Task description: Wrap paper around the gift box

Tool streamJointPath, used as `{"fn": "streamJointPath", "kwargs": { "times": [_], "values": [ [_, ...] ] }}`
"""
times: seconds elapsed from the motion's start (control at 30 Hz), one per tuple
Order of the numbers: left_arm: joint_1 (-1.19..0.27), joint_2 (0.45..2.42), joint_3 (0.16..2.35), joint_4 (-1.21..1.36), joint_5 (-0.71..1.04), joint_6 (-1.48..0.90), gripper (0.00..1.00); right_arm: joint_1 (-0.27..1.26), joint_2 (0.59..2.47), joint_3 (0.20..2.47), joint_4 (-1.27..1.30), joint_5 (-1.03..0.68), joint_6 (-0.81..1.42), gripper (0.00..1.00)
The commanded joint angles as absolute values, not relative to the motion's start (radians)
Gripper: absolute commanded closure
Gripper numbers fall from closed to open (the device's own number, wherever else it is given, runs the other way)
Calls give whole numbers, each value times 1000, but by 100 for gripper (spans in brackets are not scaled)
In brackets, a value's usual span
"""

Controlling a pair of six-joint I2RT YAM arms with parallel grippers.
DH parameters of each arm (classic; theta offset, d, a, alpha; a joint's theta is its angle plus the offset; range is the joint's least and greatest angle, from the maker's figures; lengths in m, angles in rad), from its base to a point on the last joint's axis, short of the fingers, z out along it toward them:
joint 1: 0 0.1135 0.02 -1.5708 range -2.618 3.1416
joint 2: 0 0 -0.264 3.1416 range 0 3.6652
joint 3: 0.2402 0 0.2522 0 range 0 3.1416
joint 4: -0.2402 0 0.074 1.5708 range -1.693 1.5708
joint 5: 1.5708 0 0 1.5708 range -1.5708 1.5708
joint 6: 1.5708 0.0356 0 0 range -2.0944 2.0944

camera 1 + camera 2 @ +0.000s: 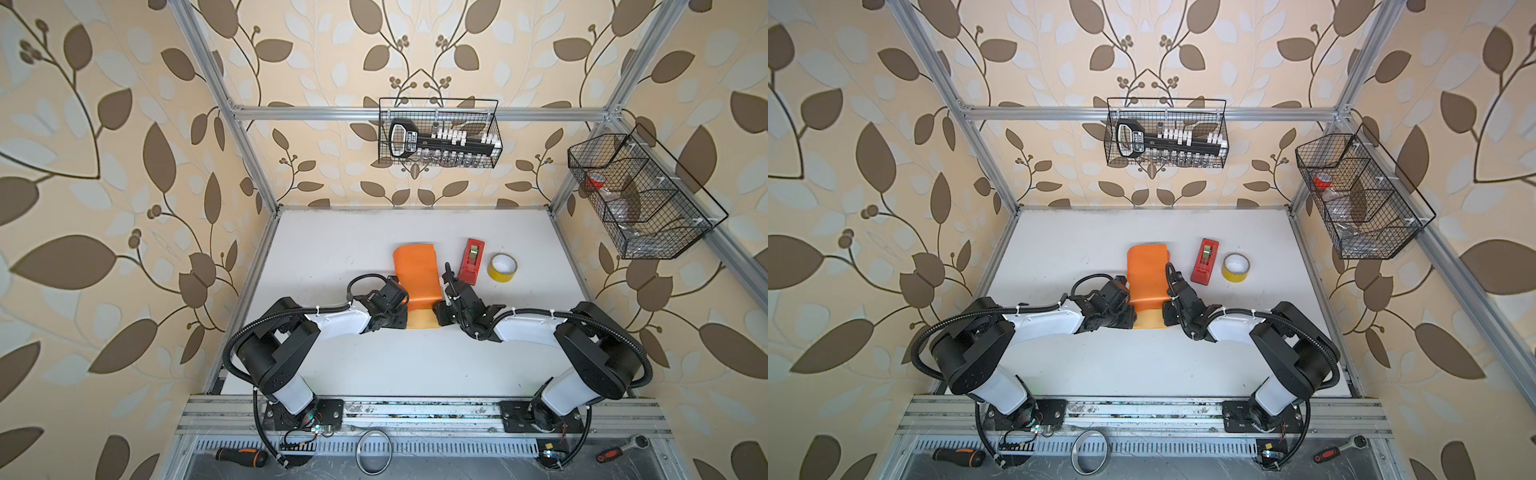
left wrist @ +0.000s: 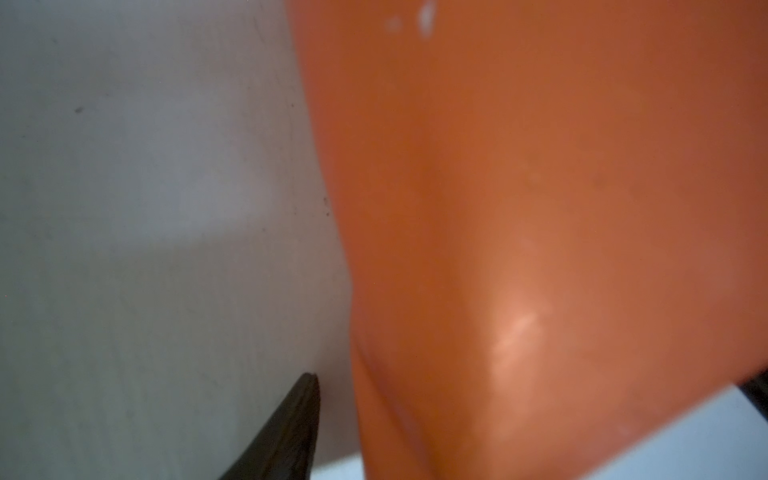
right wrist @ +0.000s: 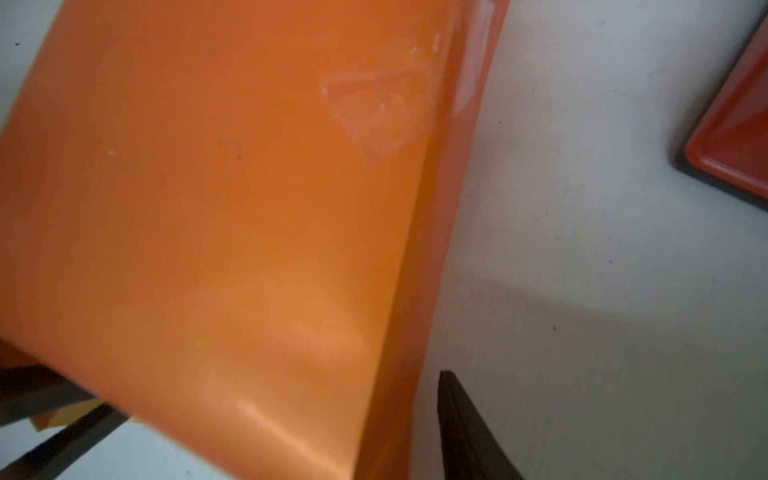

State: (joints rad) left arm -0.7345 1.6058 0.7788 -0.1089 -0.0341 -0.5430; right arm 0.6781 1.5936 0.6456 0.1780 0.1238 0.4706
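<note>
Lying orange side up on the table [image 1: 332, 249], the paper [image 1: 417, 276] folds over a boxy bulge; gift box itself unseen. Left gripper [image 2: 532, 390] jaws spread, one finger clear of paper, other cropped. Right gripper [image 3: 266, 390] straddles the fold; far finger half hidden, grip indeterminate.

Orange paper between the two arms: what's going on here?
Both arms are at the paper, folded orange side up on the table, a yellow-tan flap showing at its near edge. The left gripper is at its left near corner, fingers open, one plainly clear of the sheet; the right gripper is at the right one. The gift box is hidden, presumably underneath. The tape dispenser and tape roll lie untouched beside it.
</note>
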Motion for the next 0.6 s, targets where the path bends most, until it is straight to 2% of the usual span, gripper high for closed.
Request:
{"fn": "streamJointPath", "kwargs": {
  "times": [0.0, 0.23, 0.57],
  "values": [
    [-742, 1593, 823, -134, -67, -523, 44, 673, 1603, 652, 189, 146, 469, 63],
    [-739, 1606, 843, -130, -106, -517, 43, 670, 1599, 651, 181, 151, 465, 64],
    [-739, 1647, 853, -122, -135, -505, 66, 670, 1610, 653, 157, 184, 464, 66]
  ]
}}
